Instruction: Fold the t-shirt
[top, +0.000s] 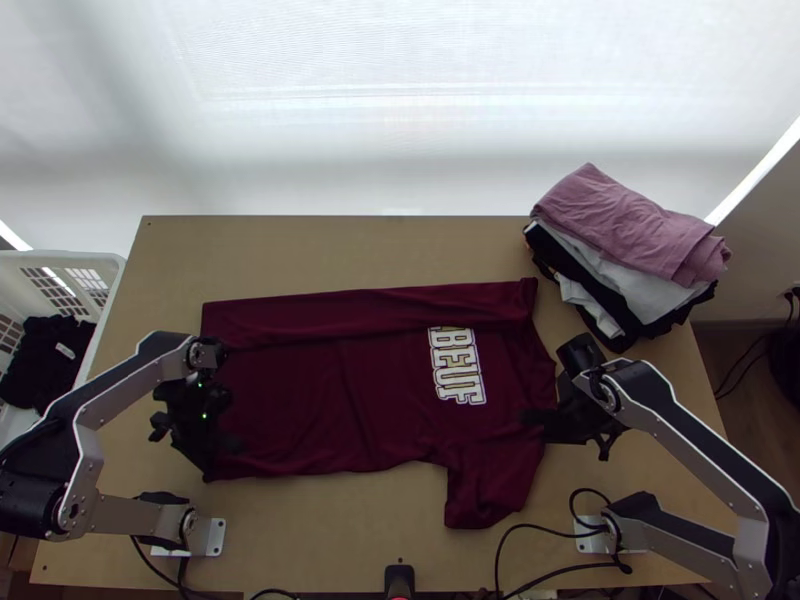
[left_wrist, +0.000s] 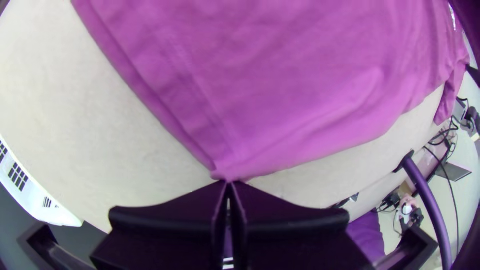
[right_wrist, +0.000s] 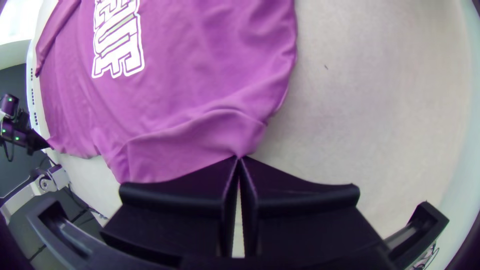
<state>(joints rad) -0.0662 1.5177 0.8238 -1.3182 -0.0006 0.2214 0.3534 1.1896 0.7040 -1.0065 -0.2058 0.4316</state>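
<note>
Light wood makes up the table (top: 350, 255), with a big white sheet (top: 400, 110) behind its far edge. At the far right corner sits a pile of clothes (top: 625, 250). Pink cloth (top: 640, 230) is on top, with white, gray and black cloth under it. Just beside the left edge is a white basket (top: 112, 262) with black cloth (top: 40, 370) in it. Black cords (top: 520, 527) curl near the table's near edge.

The dark red t-shirt (top: 330, 400) lies across the middle of the table. It is mostly flat, with big pale letters (top: 456, 367) facing up. A long strip along its far side is folded over on top. One sleeve (top: 490, 495) sticks out toward the near edge, on the right.

The left gripper (top: 208, 470) is down by the shirt's near left corner. Its two wide black fingers are pressed together, with a pinch of that corner between the tips. The right gripper (top: 530, 416) is at the right part of the shirt, by the near sleeve. Its fingers are squeezed together too, and the tips have a little bit of the shirt's edge.
</note>
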